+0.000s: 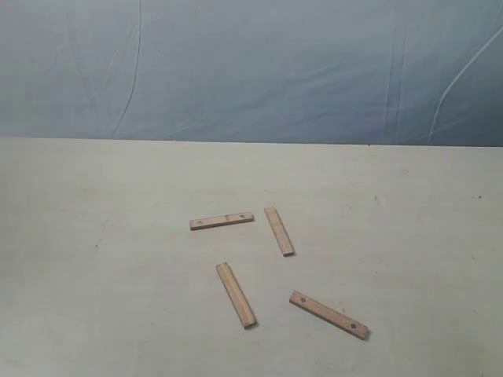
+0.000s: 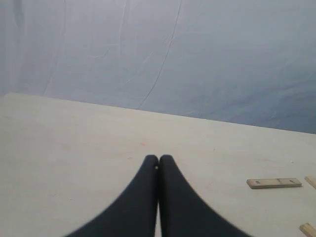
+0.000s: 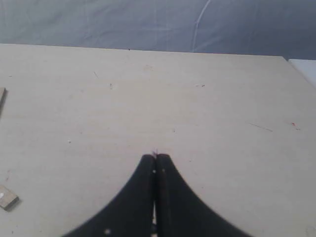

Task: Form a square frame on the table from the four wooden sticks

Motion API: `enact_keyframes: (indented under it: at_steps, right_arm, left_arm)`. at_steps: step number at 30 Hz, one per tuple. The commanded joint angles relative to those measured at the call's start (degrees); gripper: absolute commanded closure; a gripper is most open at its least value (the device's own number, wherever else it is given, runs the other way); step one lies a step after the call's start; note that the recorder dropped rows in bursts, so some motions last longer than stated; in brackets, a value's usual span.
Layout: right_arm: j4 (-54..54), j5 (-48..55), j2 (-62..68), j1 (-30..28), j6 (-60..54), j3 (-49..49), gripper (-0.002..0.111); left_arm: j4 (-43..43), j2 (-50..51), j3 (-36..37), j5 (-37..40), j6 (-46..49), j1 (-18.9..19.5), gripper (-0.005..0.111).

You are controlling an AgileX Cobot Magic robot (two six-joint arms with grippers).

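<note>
Four wooden sticks lie scattered and apart on the table (image 1: 94,298). One stick (image 1: 222,221) lies nearly level at the back left, a second stick (image 1: 279,230) slants beside it, a third stick (image 1: 236,294) lies in front, and a fourth stick (image 1: 328,314) with dark holes lies at the front right. No square frame is formed. Neither arm shows in the exterior view. My left gripper (image 2: 158,159) is shut and holds nothing; a stick (image 2: 274,183) lies off to its side. My right gripper (image 3: 155,157) is shut and holds nothing, with a stick end (image 3: 7,199) at the frame edge.
A blue-grey cloth backdrop (image 1: 251,71) hangs behind the table's far edge. A white corner (image 3: 305,69) shows past the table's edge in the right wrist view. Bare tabletop surrounds the sticks on all sides.
</note>
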Motion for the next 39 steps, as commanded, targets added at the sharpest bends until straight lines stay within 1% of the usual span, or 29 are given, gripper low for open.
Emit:
enact_keyframes:
  at_steps: [1, 4, 7, 9, 11, 13, 15, 16, 18, 19, 21, 24, 28, 31, 32, 34, 36, 37, 38, 39]
  right_arm:
    - [0.0, -0.6, -0.5, -0.3, 0.0, 0.0, 0.109]
    - [0.0, -0.6, -0.5, -0.3, 0.0, 0.0, 0.109]
    - [0.0, -0.6, -0.5, -0.3, 0.0, 0.0, 0.109]
    - [0.0, -0.6, -0.5, -0.3, 0.0, 0.0, 0.109]
    - [0.0, -0.6, -0.5, -0.3, 0.0, 0.0, 0.109]
    - [0.0, -0.6, -0.5, -0.3, 0.0, 0.0, 0.109]
    - [0.0, -0.6, -0.5, -0.3, 0.0, 0.0, 0.109]
    - [0.0, -0.6, -0.5, -0.3, 0.0, 0.0, 0.109]
    - [0.0, -0.6, -0.5, -0.3, 0.0, 0.0, 0.109]
    - [0.0, -0.6, -0.5, -0.3, 0.0, 0.0, 0.109]
    - [0.0, -0.6, -0.5, -0.3, 0.0, 0.0, 0.109]
    - [0.0, -0.6, -0.5, -0.3, 0.0, 0.0, 0.109]
    - [0.0, -0.6, -0.5, -0.3, 0.0, 0.0, 0.109]
    - [0.0, -0.6, -0.5, -0.3, 0.0, 0.0, 0.109]
    - [0.0, -0.6, -0.5, -0.3, 0.0, 0.0, 0.109]
    - [0.0, -0.6, -0.5, -0.3, 0.0, 0.0, 0.109]
    - [0.0, -0.6, -0.5, -0.3, 0.0, 0.0, 0.109]
    - [0.0, -0.6, -0.5, -0.3, 0.0, 0.0, 0.109]
    - [0.0, -0.6, -0.5, -0.3, 0.0, 0.0, 0.109]
    - [0.0, -0.6, -0.5, -0.3, 0.0, 0.0, 0.109]
  left_arm:
    - [0.0, -0.2, 0.1, 0.0, -0.1, 0.1, 0.107]
    - [0.0, -0.2, 0.1, -0.9, -0.1, 0.1, 0.107]
    - [-0.2, -0.2, 0.1, -6.2, -0.2, 0.1, 0.107]
    - [-1.6, -0.2, 0.1, -12.8, -1.2, 0.1, 0.107]
    - [-4.7, -0.2, 0.1, -21.2, -3.9, 0.1, 0.107]
    - [-6.9, -0.2, 0.1, -29.8, -8.5, 0.1, 0.107]
    - [-6.3, -0.2, 0.1, -37.7, -15.0, 0.1, 0.107]
    - [-6.3, -0.2, 0.1, -40.2, -17.3, 0.1, 0.107]
    - [-6.3, -0.2, 0.1, -46.2, -17.9, 0.1, 0.107]
    - [-6.3, -0.2, 0.1, -47.6, -17.9, 0.1, 0.107]
    - [-6.3, -0.2, -2.2, -45.9, -17.9, 0.1, 0.107]
    - [-3.5, 0.2, -7.7, -42.4, -16.5, 0.1, 0.107]
    - [4.8, 6.5, -16.4, -40.4, -16.9, 0.1, 0.107]
    - [13.1, 12.7, -23.0, -36.3, -21.1, 0.1, 0.107]
    - [16.8, 15.4, -26.1, -33.9, -23.6, 0.1, 0.107]
    - [22.1, 19.6, -29.3, -28.6, -26.5, 0.1, 0.107]
    - [30.1, 24.3, -32.7, -20.3, -31.8, 0.1, 0.107]
    - [32.5, 26.1, -34.1, -17.6, -34.1, 0.1, 0.107]
    - [35.0, 28.7, -35.3, -13.2, -37.2, -0.1, 0.107]
    - [35.7, 30.5, -36.2, -10.2, -38.3, -0.7, 0.107]
